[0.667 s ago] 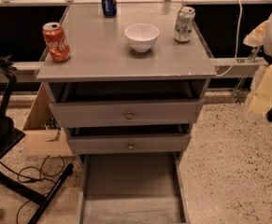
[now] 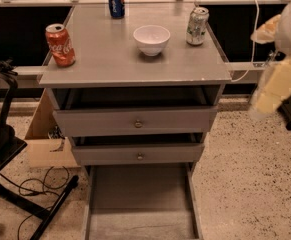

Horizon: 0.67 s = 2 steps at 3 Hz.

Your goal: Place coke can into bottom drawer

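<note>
Red-orange coke can (image 2: 60,45) with white script, grey bottom drawer (image 2: 140,204), pale-yellow claw (image 2: 272,91) at right edge.

light: warm, dim | shadows: deep under cabinet top (image 2: 110,64) | blur: jaws at right edge — smeared

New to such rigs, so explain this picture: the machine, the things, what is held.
One camera looks down on a grey cabinet from its front. The pale blurred shape at the right edge is the one-armed robot's gripper, beside the cabinet and away from the cans; nothing shows in it. On top stand a coke can at left, a blue can at the back, a white bowl in the middle, a white-green can at right. The bottom drawer is pulled out.
</note>
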### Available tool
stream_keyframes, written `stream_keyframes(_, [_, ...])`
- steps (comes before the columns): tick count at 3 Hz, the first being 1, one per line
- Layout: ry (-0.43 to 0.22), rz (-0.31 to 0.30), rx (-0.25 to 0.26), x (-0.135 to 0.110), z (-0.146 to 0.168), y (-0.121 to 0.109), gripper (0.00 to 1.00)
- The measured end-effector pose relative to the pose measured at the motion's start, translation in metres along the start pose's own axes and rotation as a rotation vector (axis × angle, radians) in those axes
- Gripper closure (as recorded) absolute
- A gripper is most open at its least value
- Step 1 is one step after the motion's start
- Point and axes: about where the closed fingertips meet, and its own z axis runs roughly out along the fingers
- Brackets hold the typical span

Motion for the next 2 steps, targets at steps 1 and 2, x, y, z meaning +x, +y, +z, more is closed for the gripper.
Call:
stream_keyframes(1, [-0.264,-0.032,0.026,-0.052,0.012,-0.044,0.0])
stream_keyframes(2, [-0.547,-0.065,0.028,-0.121,0.024,-0.077,0.0])
